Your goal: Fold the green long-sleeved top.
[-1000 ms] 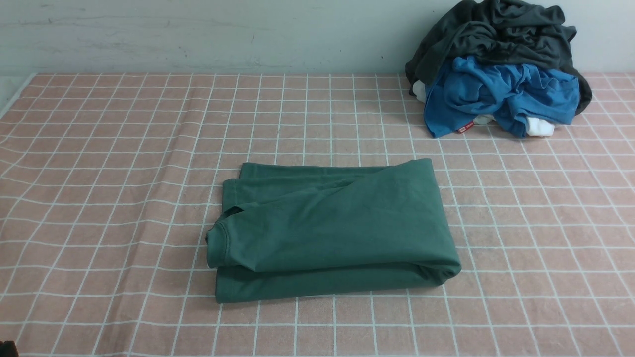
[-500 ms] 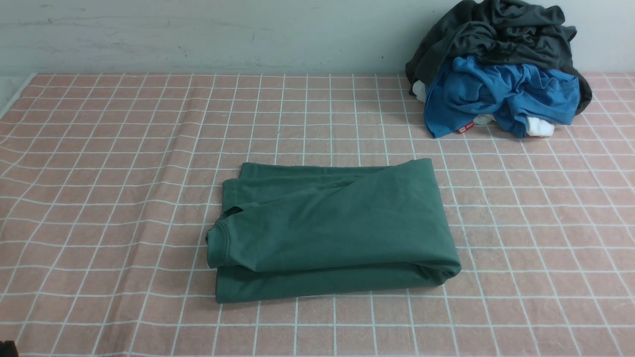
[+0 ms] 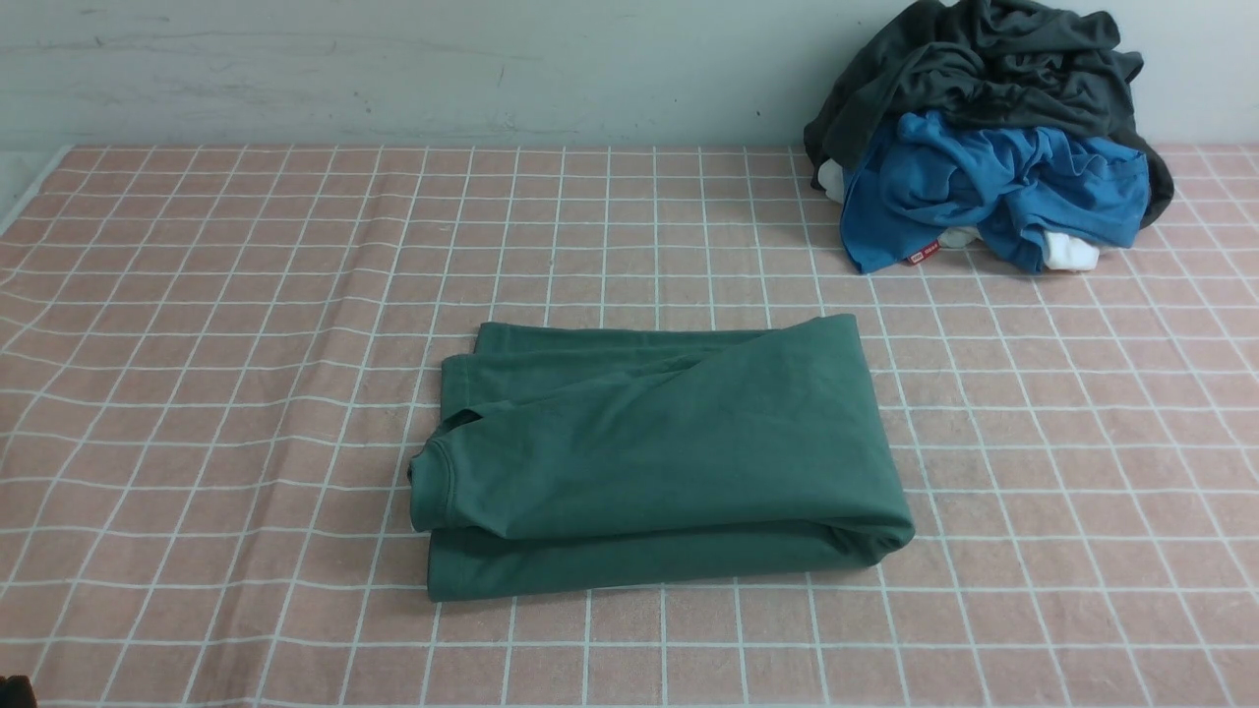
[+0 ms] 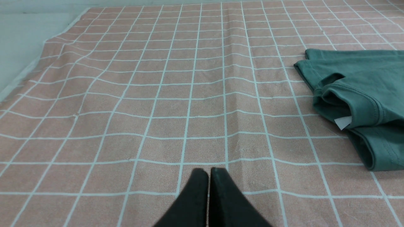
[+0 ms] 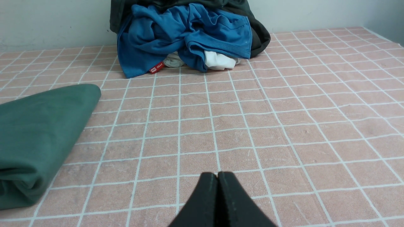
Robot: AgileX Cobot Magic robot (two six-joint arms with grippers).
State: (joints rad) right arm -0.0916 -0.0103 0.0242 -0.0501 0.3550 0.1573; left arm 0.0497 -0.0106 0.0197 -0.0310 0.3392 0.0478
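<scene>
Green long-sleeved top (image 3: pixel 669 452) lies folded, both pincers (image 4: pixel 209 171) (image 5: pixel 217 176) clenched empty, well apart from it.

On my right wrist feed, I see the black fingers of the right gripper (image 5: pixel 217 176) closed together at the bottom centre of the frame, with nothing between them. The folded green top (image 5: pixel 47 119) reaches in from the left edge, its rounded corner towards the upper left. At the top, left of centre, I have a crumpled blue garment (image 5: pixel 164 28) with a red tag (image 5: pixel 157 67) at its lower edge. Dark cloth (image 5: pixel 259 37) lies over and behind it, and white fabric (image 5: pixel 219 60) pokes out underneath. All of it rests on a pinkish checked cloth (image 5: pixel 284 142), with a pale wall (image 5: pixel 300 15) behind.
</scene>
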